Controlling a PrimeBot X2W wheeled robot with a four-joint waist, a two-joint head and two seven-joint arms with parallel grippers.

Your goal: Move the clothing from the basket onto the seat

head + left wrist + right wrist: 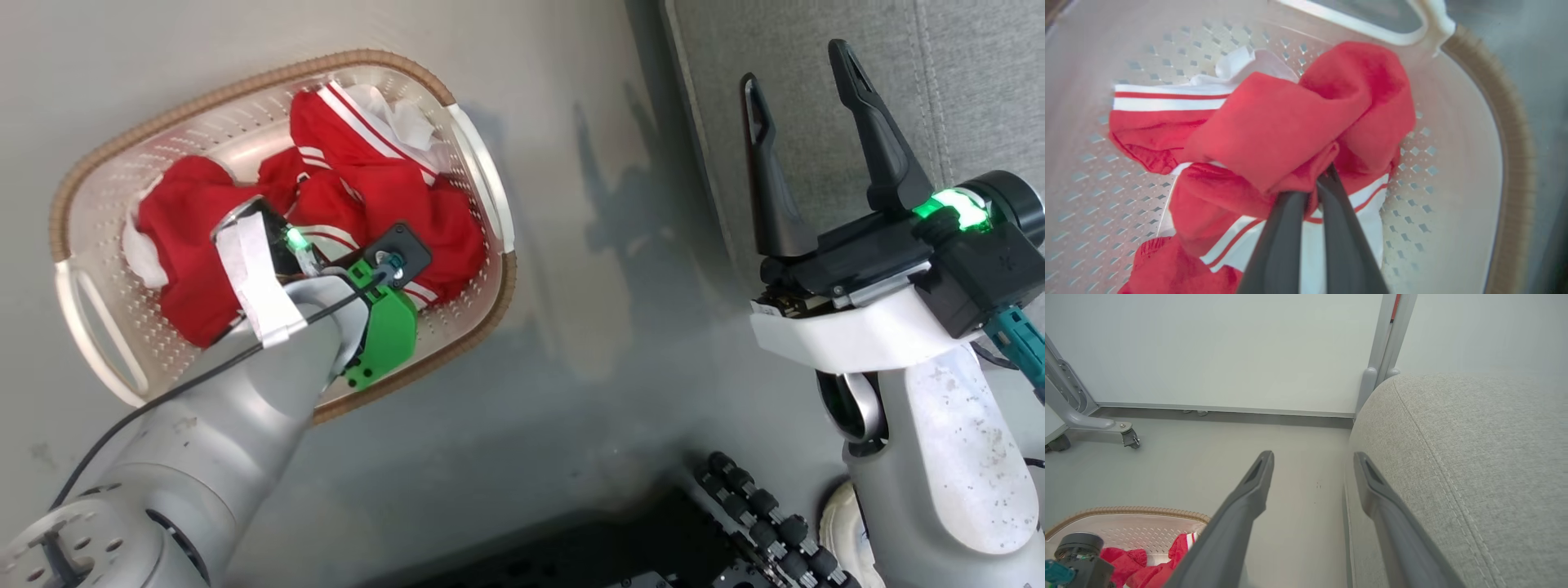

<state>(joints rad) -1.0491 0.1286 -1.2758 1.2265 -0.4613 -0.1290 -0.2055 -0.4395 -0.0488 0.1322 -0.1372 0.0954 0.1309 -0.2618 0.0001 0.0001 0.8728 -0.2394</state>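
clothing, perhaps two garments, in one basket, pinched by left gripper.

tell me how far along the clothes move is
Done: nothing yet; no garment lies on the part of the seat in view. In hand: the left hand is shut on a red fold of the clothing, inside the basket. Left: lift that piece out, carry it to the seat, then move the rest of the pile. The right hand is open and holds nothing, beside the seat.
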